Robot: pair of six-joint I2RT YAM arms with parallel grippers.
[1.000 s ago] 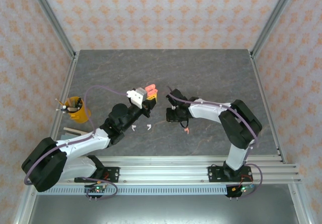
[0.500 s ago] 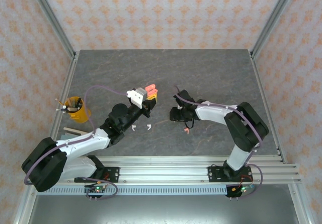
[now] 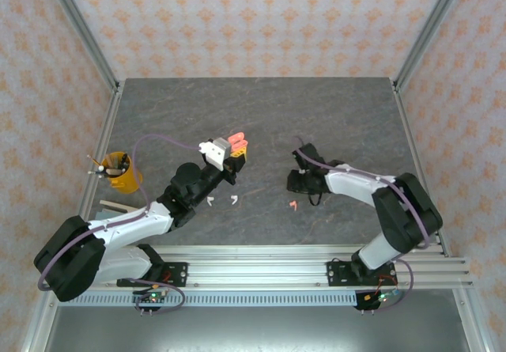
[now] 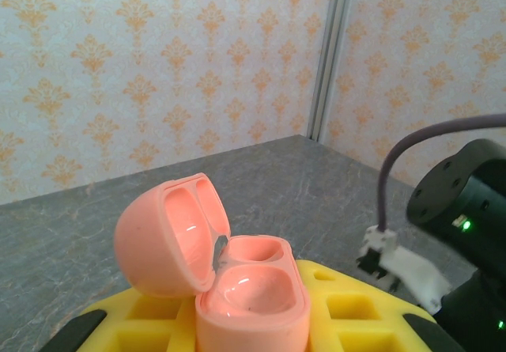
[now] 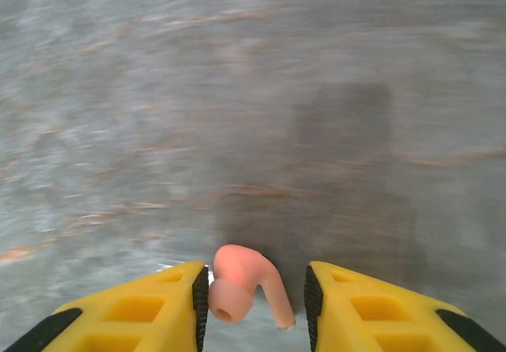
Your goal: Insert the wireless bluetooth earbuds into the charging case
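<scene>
The likeliest failure is a bad pinch on the coral-pink earbud (image 5: 237,277). In the right wrist view it is off the desk (image 3: 332,115) at bottom centre of the frame. It sits inside the spread right end effector (image 5: 256,293), but crowded against the finger on the frame's left, not centred. If the pads close from here, one side would probably meet the rounded head first. The earbud could then roll, pivot or squirt out onto the slick stone surface. A grip that catches only the thin stem may also let it swing, so it reaches the case at the wrong angle for its well.

The second risk is at the coral-pink charging case (image 4: 217,269), which the left end effector (image 4: 251,324) pinches by its base and holds above the desk. A push off the well's line could skid the earbud over the rim or knock the open lid.

The earbud's head points to the lower left of the right wrist frame and its stem tip to the lower right. Its long axis therefore runs slantwise across the finger gap. In the top view it is hidden by the right end effector, so that view gives no direction. In the left wrist view the case's wells face up, with the lid tipped back toward the upper left.
</scene>
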